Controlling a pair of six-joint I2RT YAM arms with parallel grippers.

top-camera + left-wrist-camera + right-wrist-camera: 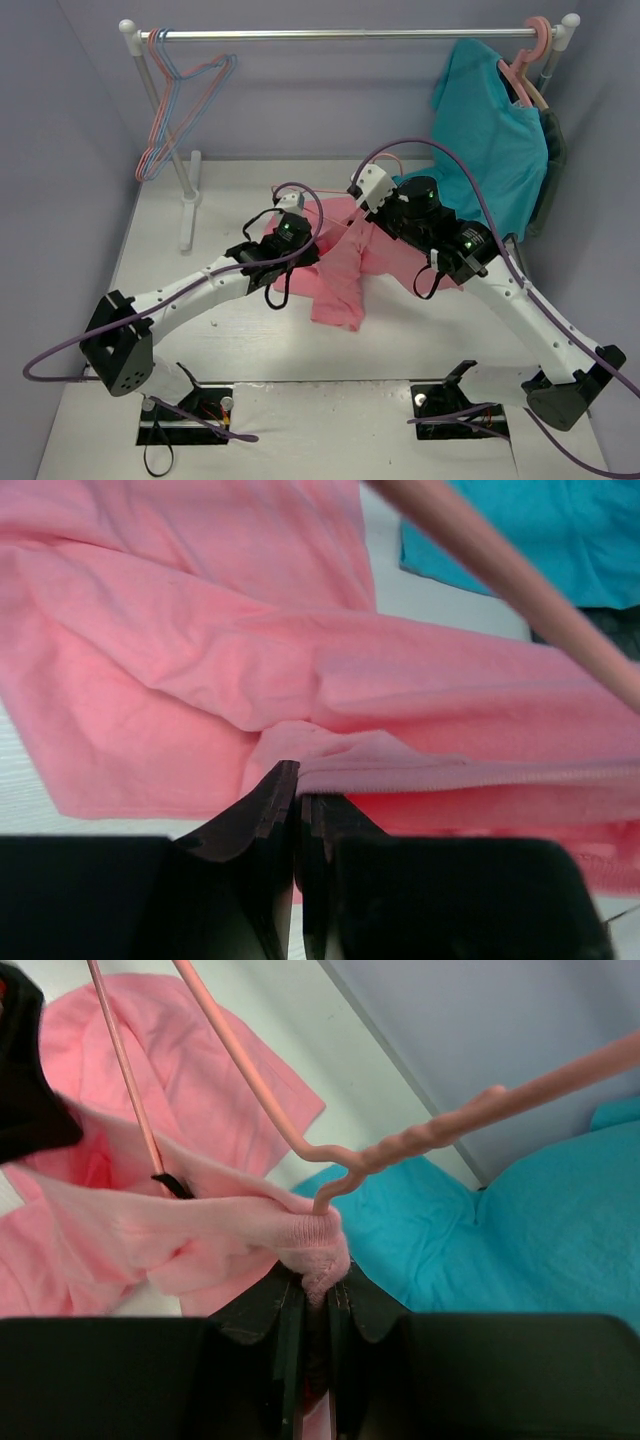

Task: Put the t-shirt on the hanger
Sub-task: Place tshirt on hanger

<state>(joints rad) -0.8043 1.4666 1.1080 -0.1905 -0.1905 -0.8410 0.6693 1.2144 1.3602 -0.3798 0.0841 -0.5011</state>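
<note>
Top view only: thin hangers (165,130) bunched at the left end of the rack rail (350,35), and the teal t-shirt (490,150) on a thick pink hanger (538,40) at the right end. The left arm (200,285) stretches low from its base at the near left, diagonally in toward table (250,335) centre. The t-shirt (340,280) is crumpled mid-table between both wrists, partly lifted off the surface, with one flap trailing toward the near edge. The right arm (530,300) comes in from the near right, elbow raised, wrist angled down over the shirt's far right part. From above, neither claw's tips can be read. The left wrist view fills that in: the left gripper (297,790) is clenched, jaws nearly together, nipping a folded edge of the pink cloth at the tips. The shirt spreads beyond it, with a blurred pink rod crossing the upper right and teal cloth behind that. The right wrist view shows the hanger (420,1138), barely visible from above: its twisted neck is just above the right gripper (315,1295), and one thin leg runs down into the shirt's folds. That claw is clamped tight on a ribbed bunch of the t-shirt, right under the hanger's neck, with the wire touching the cloth there. Teal cloth lies right of it.
</note>
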